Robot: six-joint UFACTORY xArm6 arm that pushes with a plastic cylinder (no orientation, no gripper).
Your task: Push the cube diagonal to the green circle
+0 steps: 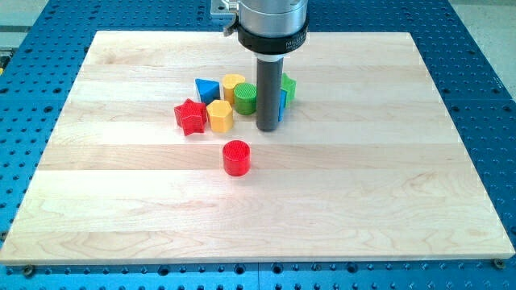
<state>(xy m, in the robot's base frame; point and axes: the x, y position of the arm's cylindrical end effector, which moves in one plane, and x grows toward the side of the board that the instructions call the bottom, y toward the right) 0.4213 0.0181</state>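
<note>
The green circle block [246,97] stands in a cluster near the board's top middle. My tip [267,129] rests on the board just to the right of it and below it. A blue cube [281,105] shows only as a thin edge behind the rod's right side, touching or nearly touching it. A green block [288,85] of unclear shape sits just above the cube, also partly hidden by the rod.
In the cluster are a yellow round block [233,83], a blue triangle [206,89], a yellow hexagon [219,116] and a red star [190,117]. A red cylinder [236,158] stands alone lower down. The wooden board [387,185] lies on a blue perforated table.
</note>
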